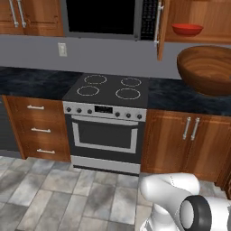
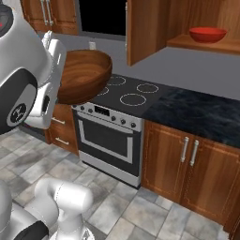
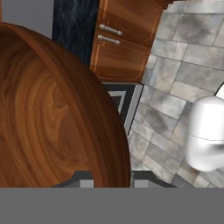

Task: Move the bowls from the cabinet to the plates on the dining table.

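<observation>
The dark brown wooden bowl hangs in the air in front of the counter, tilted, with my gripper shut on its rim. Seen from the hand, this brown bowl takes up the left half, its rim passing between the fingertips. From the right base, the brown bowl sits beside my white forearm above the stove. The red bowl rests on the shelf of the open cabinet. The plates and the dining table are out of view.
A black stove with its oven stands below a microwave. Dark marbled counter runs on both sides, over low wood cupboards. The open cabinet door juts out near the bowl. Grey tile floor lies ahead.
</observation>
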Controlling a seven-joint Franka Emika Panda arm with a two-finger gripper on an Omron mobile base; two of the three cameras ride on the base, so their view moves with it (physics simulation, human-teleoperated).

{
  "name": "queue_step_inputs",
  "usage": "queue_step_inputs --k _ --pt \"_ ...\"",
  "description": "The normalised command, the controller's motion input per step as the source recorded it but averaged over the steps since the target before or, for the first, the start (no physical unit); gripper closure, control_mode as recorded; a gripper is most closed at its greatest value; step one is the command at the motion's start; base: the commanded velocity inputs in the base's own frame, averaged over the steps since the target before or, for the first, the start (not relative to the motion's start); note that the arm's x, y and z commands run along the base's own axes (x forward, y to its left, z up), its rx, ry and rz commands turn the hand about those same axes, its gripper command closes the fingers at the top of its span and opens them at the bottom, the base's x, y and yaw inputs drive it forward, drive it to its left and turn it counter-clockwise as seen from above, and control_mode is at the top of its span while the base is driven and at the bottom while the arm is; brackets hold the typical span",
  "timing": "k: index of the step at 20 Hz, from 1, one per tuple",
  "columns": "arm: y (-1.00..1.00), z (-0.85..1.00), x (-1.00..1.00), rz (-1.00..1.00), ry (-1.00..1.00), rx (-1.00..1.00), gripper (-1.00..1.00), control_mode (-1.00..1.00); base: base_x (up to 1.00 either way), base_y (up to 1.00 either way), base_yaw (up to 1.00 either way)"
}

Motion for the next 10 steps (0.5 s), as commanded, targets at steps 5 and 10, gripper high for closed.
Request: queue_step_inputs --k 5,10 --pt "0.00 0.00 0.00 0.00 0.00 0.00 1.00 1.00 -0.02 0.18 0.23" --pt "0.00 0.00 0.00 0.00 0.00 0.00 1.00 1.00 -0.01 0.18 0.23"
